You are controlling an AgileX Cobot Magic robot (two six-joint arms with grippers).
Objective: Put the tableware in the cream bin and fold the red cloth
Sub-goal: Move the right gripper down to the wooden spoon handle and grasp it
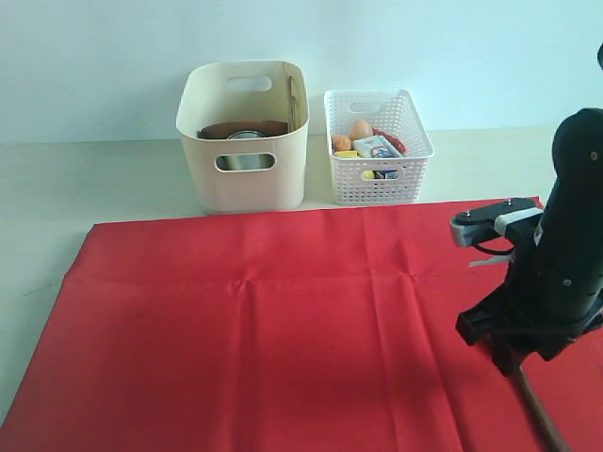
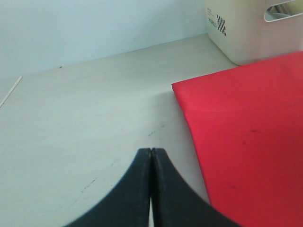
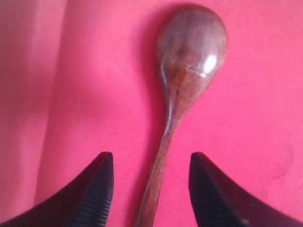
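At far left, the robot's black left gripper (image 2: pixel 150 152) hangs empty with its jaws pressed together above the pale tabletop (image 2: pixel 85 118). It is just beside a corner of the large bright red cloth (image 1: pixel 264 320), which lies spread flat and creased across the front of the table. At the cloth's far edge stands the tall cream plastic bin (image 1: pixel 245 193), with a brown round plate (image 1: pixel 236 128) and a steel cup (image 1: pixel 247 137) showing inside. Just to its right sits a smaller white lattice basket (image 1: pixel 377 184) holding an egg (image 1: pixel 361 128) and other packaged foods. At right, the black right gripper (image 3: pixel 150 161) sits low over the cloth. Its 2 jaws are parted on either side of the handle of a dark wooden spoon (image 3: pixel 189 47) lying on the red fabric, and both are clear of the handle.
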